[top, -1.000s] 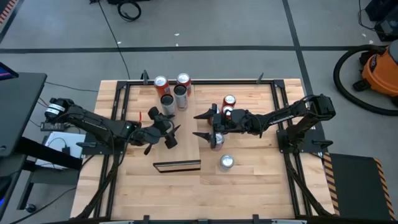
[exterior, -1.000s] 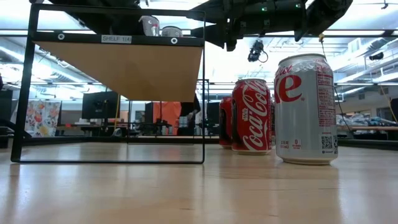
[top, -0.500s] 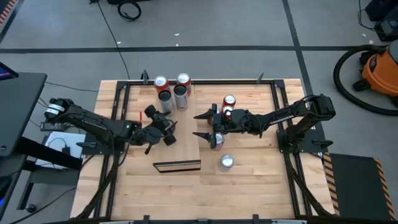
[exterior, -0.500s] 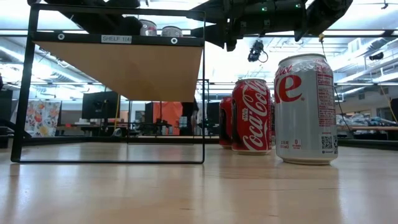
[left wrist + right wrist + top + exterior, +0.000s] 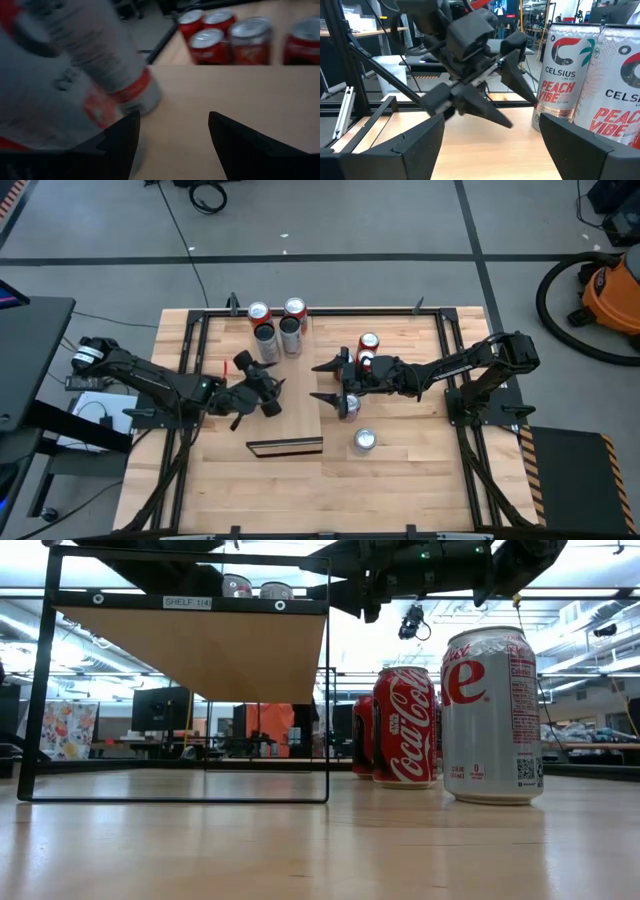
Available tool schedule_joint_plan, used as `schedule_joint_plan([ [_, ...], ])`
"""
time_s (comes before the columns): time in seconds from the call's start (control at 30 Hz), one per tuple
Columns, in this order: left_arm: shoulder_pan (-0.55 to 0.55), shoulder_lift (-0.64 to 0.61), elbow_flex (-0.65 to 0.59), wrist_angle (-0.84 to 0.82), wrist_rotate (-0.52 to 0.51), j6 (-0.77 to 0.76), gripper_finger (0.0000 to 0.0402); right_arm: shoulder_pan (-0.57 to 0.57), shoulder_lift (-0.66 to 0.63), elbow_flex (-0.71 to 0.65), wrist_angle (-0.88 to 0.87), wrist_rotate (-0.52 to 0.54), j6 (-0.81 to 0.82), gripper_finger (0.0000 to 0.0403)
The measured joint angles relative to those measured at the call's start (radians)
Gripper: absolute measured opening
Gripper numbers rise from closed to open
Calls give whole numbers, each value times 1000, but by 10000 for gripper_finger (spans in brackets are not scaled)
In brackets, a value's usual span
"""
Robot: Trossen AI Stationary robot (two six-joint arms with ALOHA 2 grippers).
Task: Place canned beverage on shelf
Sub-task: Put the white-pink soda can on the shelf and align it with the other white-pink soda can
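Meanwhile left gripper (image 5: 268, 387) over shelf (image 5: 225, 365), fingers apart, empty; right gripper (image 5: 327, 381) fingers apart, empty.

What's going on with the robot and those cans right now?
Left gripper open, empty, over the shelf. Right gripper open, empty, beside it. Four shelved cans at far end; silver can waits on table.

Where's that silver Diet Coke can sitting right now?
In the high view, the silver can stands on the tabletop near the front, just right of the shelf.
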Motion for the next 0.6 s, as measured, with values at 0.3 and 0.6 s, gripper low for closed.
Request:
schedule_joint_plan([
  [0.3, -77, -47, 95, -150, -11, -104, 247, 0, 0, 0, -11, 0, 10, 336],
  [0.6, 6, -50, 95, -308, -7, -227, 247, 3, 0, 4, -14, 0, 10, 336],
])
